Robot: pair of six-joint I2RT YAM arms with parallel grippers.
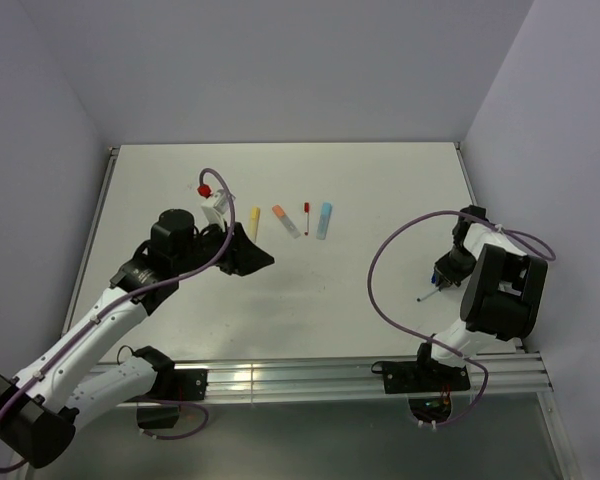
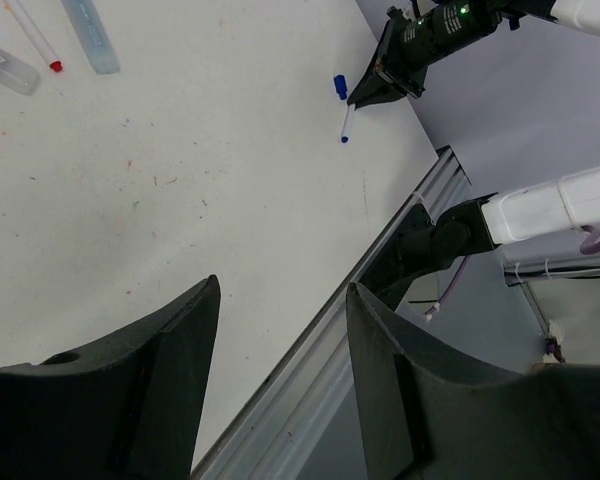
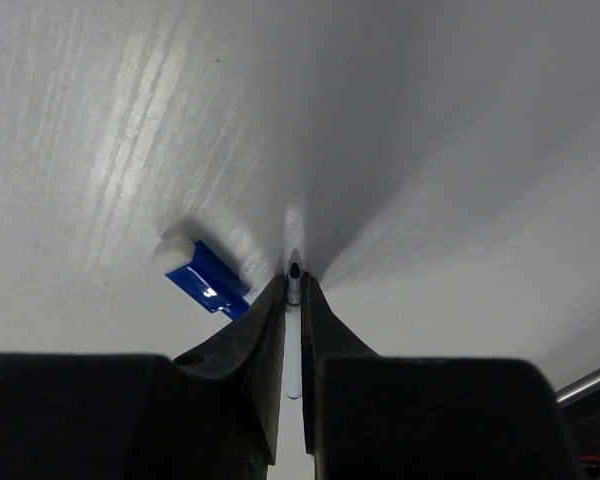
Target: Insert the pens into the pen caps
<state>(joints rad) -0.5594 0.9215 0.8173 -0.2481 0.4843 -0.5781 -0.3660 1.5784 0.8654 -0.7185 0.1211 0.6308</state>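
— Dark blue pen (image 3: 293, 350), where is it?
— Clamped in the right gripper (image 3: 294, 284). The fingers are closed tight on its thin shaft, and the dark tip points sideways along the table (image 3: 430, 150).
— And its cap?
— The dark blue cap (image 3: 208, 281) lies on the table at 9 o'clock of that tip, just beside the fingers and apart from the pen.
— The left gripper (image 2: 282, 290)?
— Spread wide, holding nothing. From above, a yellowish pen (image 1: 254, 222), orange pen (image 1: 288, 223), red pen (image 1: 306, 216) and light blue pen (image 1: 325, 220) lie in a row at its 12 to 2 o'clock.
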